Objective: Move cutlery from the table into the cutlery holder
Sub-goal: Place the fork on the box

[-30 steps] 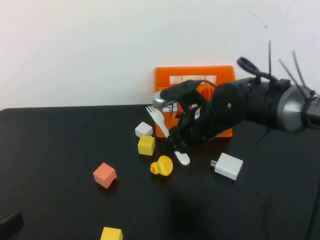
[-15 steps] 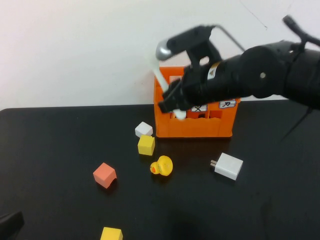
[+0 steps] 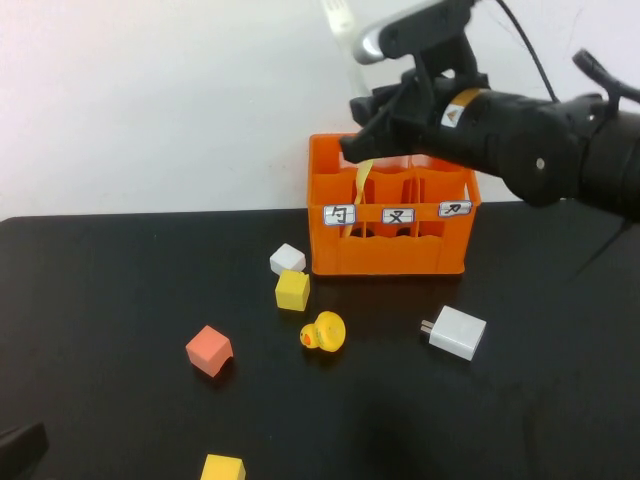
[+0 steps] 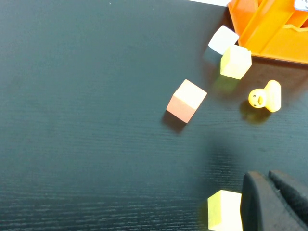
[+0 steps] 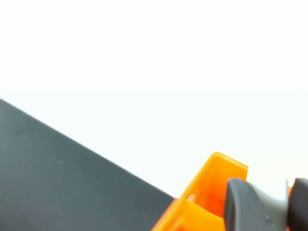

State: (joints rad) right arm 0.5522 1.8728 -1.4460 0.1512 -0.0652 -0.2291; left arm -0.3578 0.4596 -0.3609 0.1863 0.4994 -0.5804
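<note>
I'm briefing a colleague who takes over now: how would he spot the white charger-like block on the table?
Start at the orange cutlery holder at the table's back edge, under the right gripper; the left gripper sits at the near left corner. In front of its right end lies the white plug adapter, flat, with metal prongs, unlike the cubes and duck.

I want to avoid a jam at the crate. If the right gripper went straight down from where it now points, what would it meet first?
Probably the orange crate: the right gripper hangs over its left compartment, holding the white fork upright. The yellow spoon already stands there and could be met first; depth is unclear. The left gripper sits parked low over the table.
</note>
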